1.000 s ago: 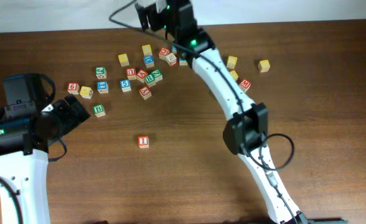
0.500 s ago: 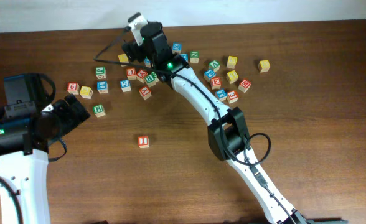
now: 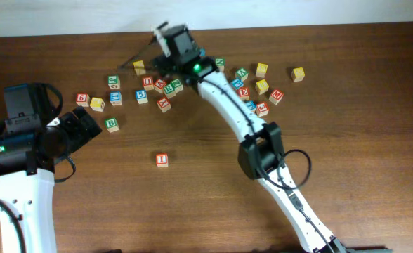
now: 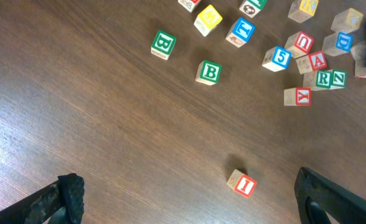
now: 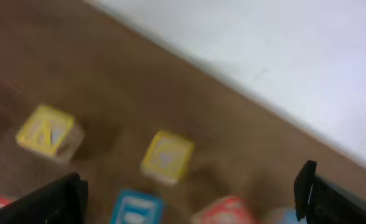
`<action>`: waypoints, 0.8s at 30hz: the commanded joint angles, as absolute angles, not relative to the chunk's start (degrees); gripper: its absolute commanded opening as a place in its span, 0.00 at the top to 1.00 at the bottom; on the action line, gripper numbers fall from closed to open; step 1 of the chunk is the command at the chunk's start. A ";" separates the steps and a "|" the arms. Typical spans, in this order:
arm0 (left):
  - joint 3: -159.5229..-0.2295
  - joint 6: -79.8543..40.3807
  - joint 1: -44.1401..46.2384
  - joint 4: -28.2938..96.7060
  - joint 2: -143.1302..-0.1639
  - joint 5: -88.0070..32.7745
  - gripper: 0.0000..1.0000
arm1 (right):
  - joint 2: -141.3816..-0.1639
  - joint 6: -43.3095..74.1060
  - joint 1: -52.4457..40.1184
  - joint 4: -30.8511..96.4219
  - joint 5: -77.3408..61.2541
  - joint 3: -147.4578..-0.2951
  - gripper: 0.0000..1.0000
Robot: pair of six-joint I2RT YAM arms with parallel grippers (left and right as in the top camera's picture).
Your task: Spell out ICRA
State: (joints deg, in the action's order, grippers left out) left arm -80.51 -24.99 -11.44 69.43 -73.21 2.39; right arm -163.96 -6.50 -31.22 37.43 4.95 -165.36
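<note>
Left wrist view makes letters legible that overhead leaves tiny: the I [image 4: 242, 184] sits alone on the counter [image 4: 108, 137] ahead of my wide left tool [image 4: 186, 186], with A [image 4: 319, 61] just beside R [image 4: 323, 79] farther off. Right wrist view, blurred, shows my right tool [image 5: 192, 186] wide and yellow cubes [image 5: 166, 157] ahead, their letters unreadable.

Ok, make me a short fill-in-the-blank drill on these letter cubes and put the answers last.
The lone cube nearest the arms' bases shows a red ___. The green cube standing apart, left of the main cluster, reads ___. The right gripper has its jaws ___.
Missing words: I; B; open.
</note>
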 commanded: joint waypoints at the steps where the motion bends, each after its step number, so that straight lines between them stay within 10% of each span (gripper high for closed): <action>1: -80.34 -25.67 -11.79 69.30 -73.30 2.98 0.01 | -148.97 -3.90 -25.28 48.77 6.76 -176.88 0.02; 12: -80.34 -25.69 -11.79 69.30 -73.30 2.98 0.01 | -138.19 12.10 0.95 90.61 6.48 -179.54 0.02; 24: -80.34 -25.67 -11.79 69.30 -73.30 2.98 0.01 | -139.90 14.02 13.96 97.32 4.99 -164.42 0.02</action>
State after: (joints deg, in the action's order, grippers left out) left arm -80.47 -25.15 -11.44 69.38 -73.30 2.42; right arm -140.49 13.32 13.87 96.97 5.96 -168.07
